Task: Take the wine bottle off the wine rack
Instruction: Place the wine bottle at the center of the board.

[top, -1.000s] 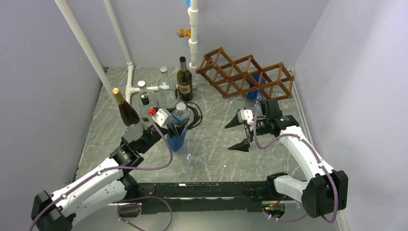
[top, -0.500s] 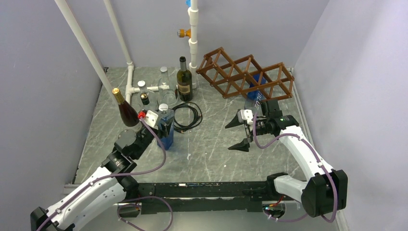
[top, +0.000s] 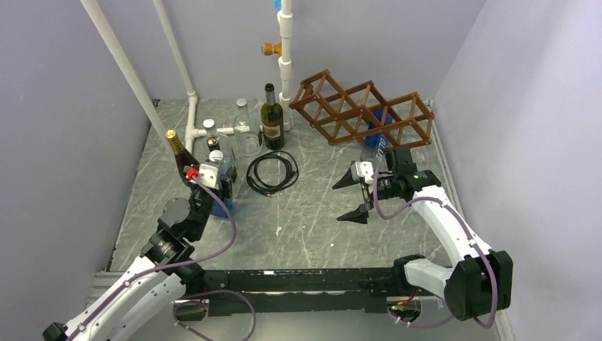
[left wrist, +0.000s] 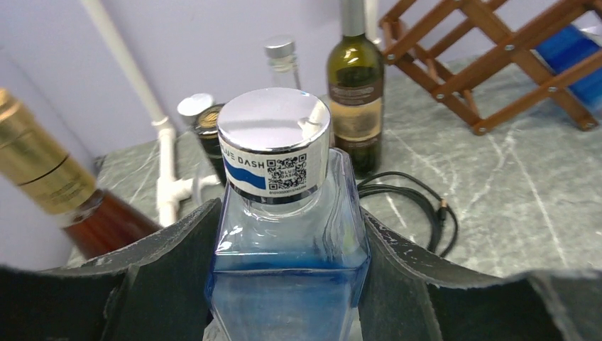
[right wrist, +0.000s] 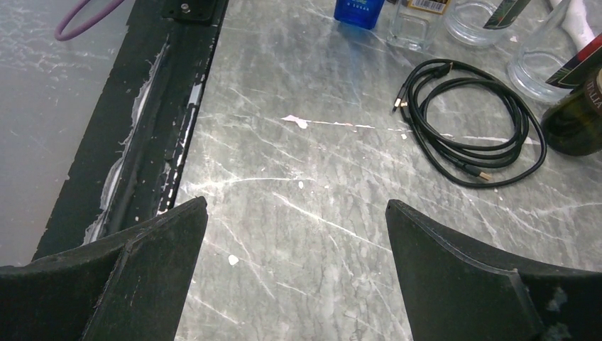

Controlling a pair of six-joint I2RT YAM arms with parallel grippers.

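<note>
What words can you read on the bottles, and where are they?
"LUE DASH", first letter out of sight: on the band round the silver cap of the blue square bottle.
"BLU": on the blue bottle lying in the wine rack.
Too small to read: the print by the QR code on that band.
Blurred: the green wine bottle label.

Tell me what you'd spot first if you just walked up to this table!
Probably the blue bottle with the shiny silver cap, clamped in the left gripper on the left of the table. Next comes the brown wooden wine rack at the far right, with a second blue bottle lying in it. The right gripper hangs wide open just in front of the rack.
</note>
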